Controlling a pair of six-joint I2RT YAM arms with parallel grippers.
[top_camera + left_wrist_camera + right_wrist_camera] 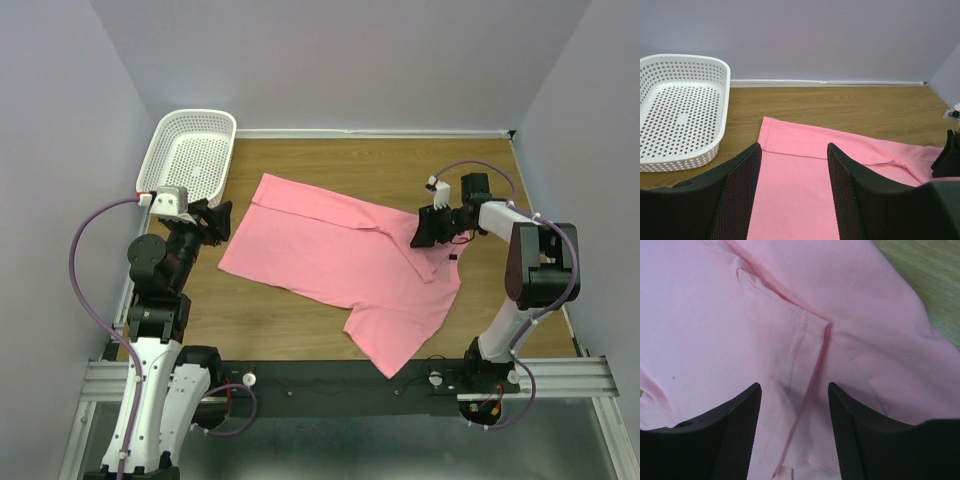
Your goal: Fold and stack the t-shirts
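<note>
The pink t-shirt point(330, 250) lies spread on the wooden table, partly folded, with a sleeve pointing toward the near edge. My left gripper point(222, 222) hovers at the shirt's left edge. In the left wrist view its jaws point(794, 147) stand open over the flat pink cloth point(800, 175), with nothing between them. My right gripper point(422, 232) is low over the shirt's right side. In the right wrist view its jaws point(794, 386) stand apart, straddling a stitched hem fold point(800, 335) of the t-shirt point(715, 315). They are not pinched on it.
A white mesh basket point(195, 114) stands at the back left corner, and its wall point(685, 160) is close to the left gripper. Lilac walls enclose the table on three sides. Bare wood point(300, 330) lies in front of the shirt and behind it.
</note>
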